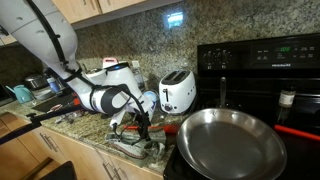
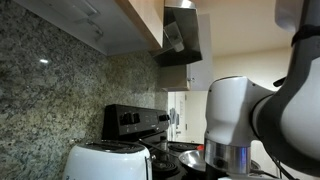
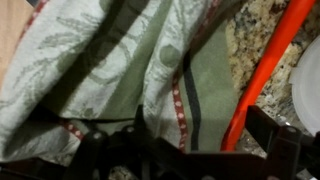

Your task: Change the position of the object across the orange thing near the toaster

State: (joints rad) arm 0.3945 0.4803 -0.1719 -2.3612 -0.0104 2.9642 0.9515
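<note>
On the tabletop [image 1: 88, 130], at about 7 o'clock from the toaster [image 1: 178, 92], the pincer [image 1: 141, 126] is reaching down onto a crumpled cloth [image 1: 133, 146] in an exterior view. The orange rod [image 1: 170, 128] is lying just beyond, between the cloth and the pan [image 1: 230, 140].

Seen from the wrist, the cloth [image 3: 110, 70] is filling most of the picture, its green and white folds and red stripes bunching toward the dark fingers at 6 o'clock. The rod [image 3: 268, 65] is running from 1 o'clock down toward 5 o'clock, with speckled stone showing at its far side. All of the visible cloth is sitting at the 9 o'clock side of the rod, its edge just beside it or perhaps touching; I cannot tell which.

The pincer is not clamping the cloth but only standing spread over it.

As I judge it, the task is sitting at its early stage: the approach is looking complete, while the carry is not yet done. What is remaining is lifting the cloth, taking it over the rod toward 3 o'clock in the wrist view, and setting it down on the far side.

The other exterior view is showing the toaster [image 2: 105, 160], the arm, the stove with the pan, the hood and the cabinets.
</note>
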